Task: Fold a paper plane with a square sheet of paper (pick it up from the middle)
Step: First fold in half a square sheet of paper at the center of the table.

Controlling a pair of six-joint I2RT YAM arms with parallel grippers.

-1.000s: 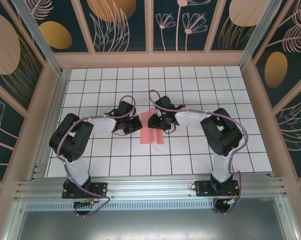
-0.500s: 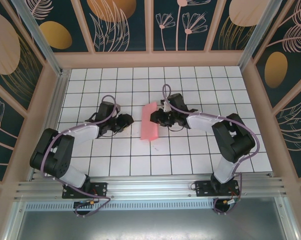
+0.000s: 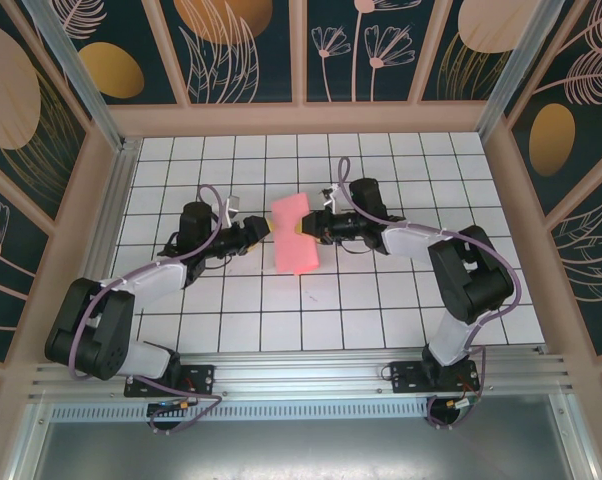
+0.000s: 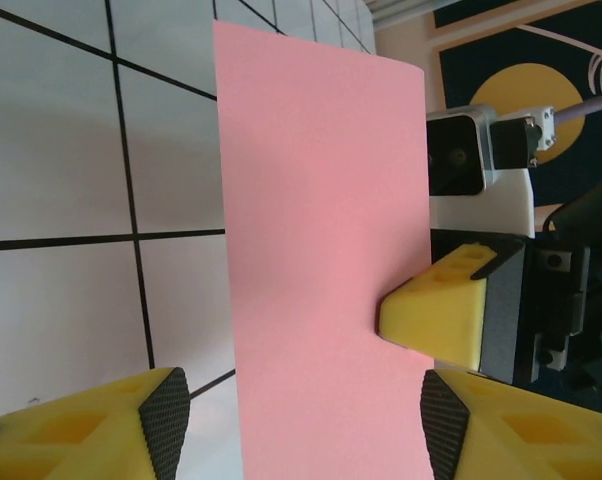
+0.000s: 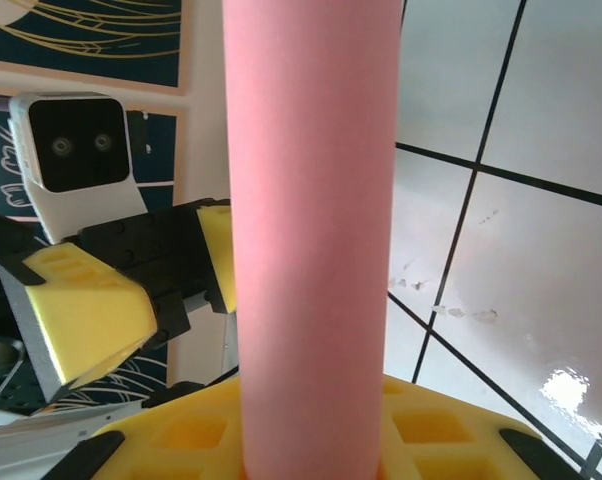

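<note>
My workplace, a lab test cell it seems, white gridded tabletop (image 3: 381,320) under me, aluminium rail (image 3: 301,375) (my bases (image 3: 171,380) bolted there), botanical-print wall panels (image 3: 241,50) boxing it in.

Pink sheet (image 3: 293,233), prob. folded, aloft

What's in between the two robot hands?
The pink paper is between the left hand and the right hand, seen in the top view.
</note>
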